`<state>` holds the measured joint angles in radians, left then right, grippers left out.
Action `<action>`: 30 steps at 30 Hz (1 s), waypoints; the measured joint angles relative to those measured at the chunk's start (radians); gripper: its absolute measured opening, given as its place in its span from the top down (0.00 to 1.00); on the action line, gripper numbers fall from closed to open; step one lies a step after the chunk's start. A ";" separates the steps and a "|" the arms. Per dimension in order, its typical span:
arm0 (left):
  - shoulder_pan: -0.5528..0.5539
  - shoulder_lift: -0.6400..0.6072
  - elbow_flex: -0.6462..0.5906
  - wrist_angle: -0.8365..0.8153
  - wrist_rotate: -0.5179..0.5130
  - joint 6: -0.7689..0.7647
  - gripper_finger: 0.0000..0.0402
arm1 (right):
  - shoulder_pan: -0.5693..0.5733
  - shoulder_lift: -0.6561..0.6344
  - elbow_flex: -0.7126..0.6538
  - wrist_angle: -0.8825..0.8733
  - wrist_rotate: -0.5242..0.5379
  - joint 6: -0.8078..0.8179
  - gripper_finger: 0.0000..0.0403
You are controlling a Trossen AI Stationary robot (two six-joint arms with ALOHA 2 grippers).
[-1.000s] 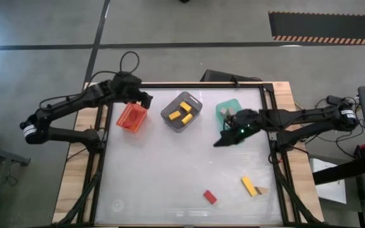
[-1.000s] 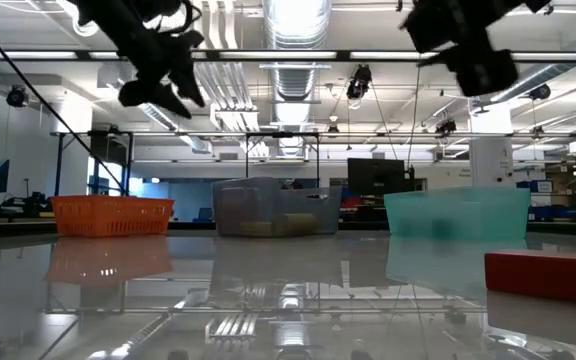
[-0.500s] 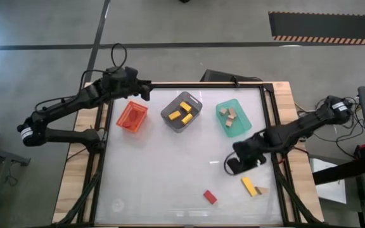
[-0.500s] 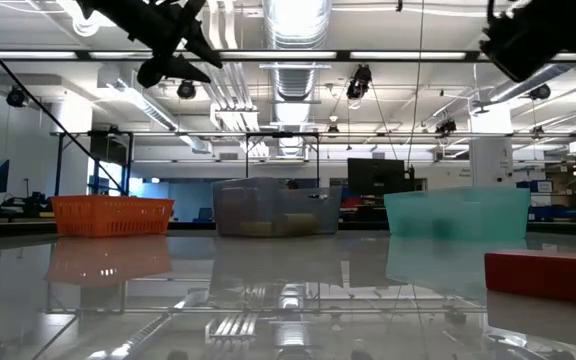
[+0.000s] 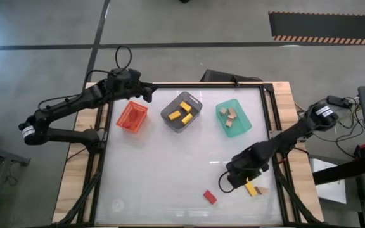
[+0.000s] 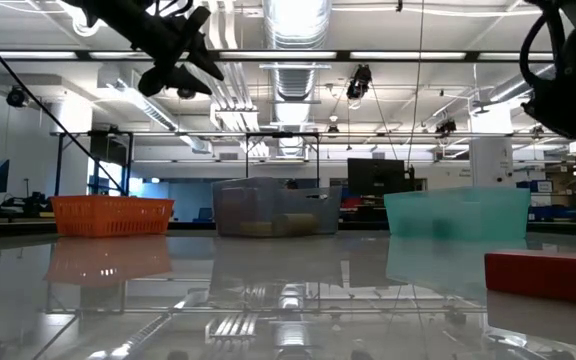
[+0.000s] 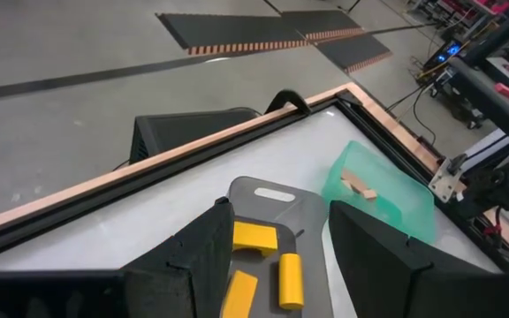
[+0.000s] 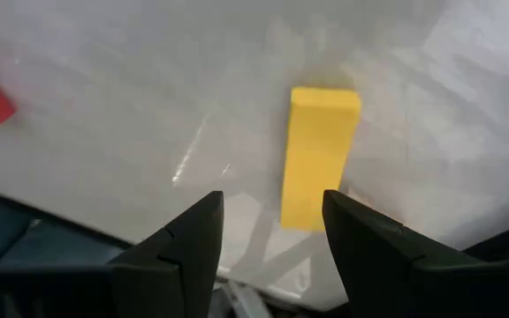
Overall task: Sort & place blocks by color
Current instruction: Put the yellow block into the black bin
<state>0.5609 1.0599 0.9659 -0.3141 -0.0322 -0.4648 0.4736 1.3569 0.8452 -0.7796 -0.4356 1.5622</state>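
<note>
Bins mostly filled; red block [image 5: 210, 197] & yellow block [image 5: 250, 187] left, lower right. Right gripper [image 5: 228, 183] over yellow block, jaws apart, empty. Left gripper [image 7: 272, 256] jaws apart, empty, upper left.

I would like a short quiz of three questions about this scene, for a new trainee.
1. True or false: the right end effector holds the yellow block.
2. Which bin holds yellow blocks? A orange bin, B grey bin, C green bin.
3. Fill in: a ___ block lies loose on the table near the yellow one.

Key: 1 false, it hovers open above it; 2 B; 3 red.
</note>
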 joint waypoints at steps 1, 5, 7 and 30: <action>0.000 0.000 -0.002 0.001 0.000 0.000 0.57 | 0.000 0.010 0.000 0.001 0.004 -0.015 0.54; 0.000 0.000 -0.006 0.001 0.000 0.000 0.57 | 0.000 0.012 0.000 0.003 0.029 -0.042 0.54; 0.000 0.000 -0.006 0.001 0.000 0.000 0.57 | 0.000 0.012 0.000 -0.001 0.036 -0.052 0.54; 0.000 -0.001 -0.007 0.024 0.000 -0.001 0.57 | 0.000 0.056 -0.017 -0.008 0.054 -0.133 0.54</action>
<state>0.5606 1.0588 0.9588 -0.2897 -0.0322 -0.4660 0.4732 1.4124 0.8286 -0.7879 -0.3820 1.4296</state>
